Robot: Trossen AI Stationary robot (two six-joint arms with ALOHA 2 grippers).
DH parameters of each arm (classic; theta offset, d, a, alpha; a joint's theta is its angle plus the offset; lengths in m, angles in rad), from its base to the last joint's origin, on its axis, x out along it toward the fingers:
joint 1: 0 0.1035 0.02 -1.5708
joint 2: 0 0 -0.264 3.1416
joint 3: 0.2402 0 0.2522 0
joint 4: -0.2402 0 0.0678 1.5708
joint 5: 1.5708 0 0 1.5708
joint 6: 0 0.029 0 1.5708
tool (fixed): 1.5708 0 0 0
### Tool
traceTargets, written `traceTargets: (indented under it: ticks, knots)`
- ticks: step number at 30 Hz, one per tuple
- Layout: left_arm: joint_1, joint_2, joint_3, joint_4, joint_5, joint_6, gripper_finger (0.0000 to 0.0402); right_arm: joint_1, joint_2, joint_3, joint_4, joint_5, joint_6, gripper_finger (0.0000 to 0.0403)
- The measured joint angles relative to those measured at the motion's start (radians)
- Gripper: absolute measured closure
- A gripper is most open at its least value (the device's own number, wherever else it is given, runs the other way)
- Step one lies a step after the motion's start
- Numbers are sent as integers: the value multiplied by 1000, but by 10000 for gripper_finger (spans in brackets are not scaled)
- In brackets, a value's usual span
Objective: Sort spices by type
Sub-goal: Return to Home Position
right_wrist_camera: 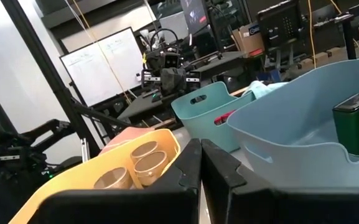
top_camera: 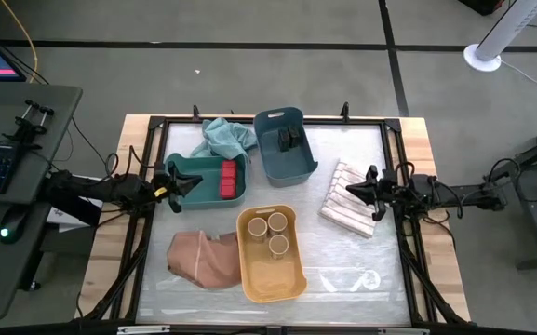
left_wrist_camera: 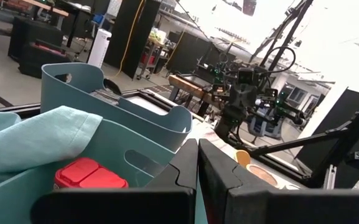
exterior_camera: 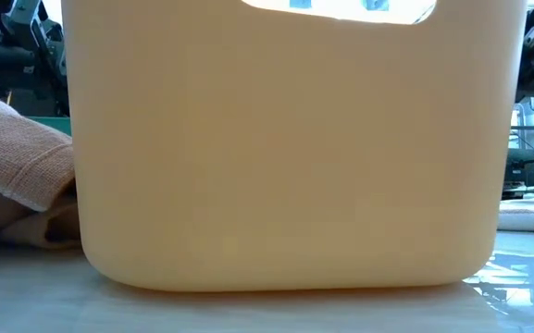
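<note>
Red boxy spices (top_camera: 229,180) (left_wrist_camera: 89,175) lie in the green bin (top_camera: 205,181). The blue bin (top_camera: 285,147) holds the dark green boxy ones (top_camera: 289,140) (right_wrist_camera: 353,123). Three tan round jars (top_camera: 274,231) (right_wrist_camera: 143,163) stand in the yellow bin (top_camera: 270,256). My left gripper (top_camera: 192,183) (left_wrist_camera: 198,167) is shut and level over the green bin's left end, holding nothing. Also shut and holding nothing, my right gripper (top_camera: 352,193) (right_wrist_camera: 201,163) is level above the striped cloth (top_camera: 348,198).
A teal cloth (top_camera: 227,138) hangs over the green bin's far rim. A pinkish-brown cloth (top_camera: 203,258) (exterior_camera: 17,176) lies left of the yellow bin, which fills the low view (exterior_camera: 294,139). A black frame (top_camera: 268,119) runs around the table.
</note>
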Motion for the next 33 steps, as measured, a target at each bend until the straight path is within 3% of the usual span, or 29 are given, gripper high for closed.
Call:
traceTargets:
  ticks: [4,9,15,21,33]
  knots:
    - [0,0,0,0,0,0,401,0,0,0,-14,-2,0,402]
    - [0,0,0,0,0,0,401,4,0,0,-47,-88,-21,402]
    - [0,0,0,0,0,0,401,4,0,0,-52,-123,-374,402]
    - [0,0,0,-1,0,0,401,4,0,0,-52,-120,-314,402]
    - [0,0,0,-1,0,0,401,3,8,-1,-50,-125,-401,402]
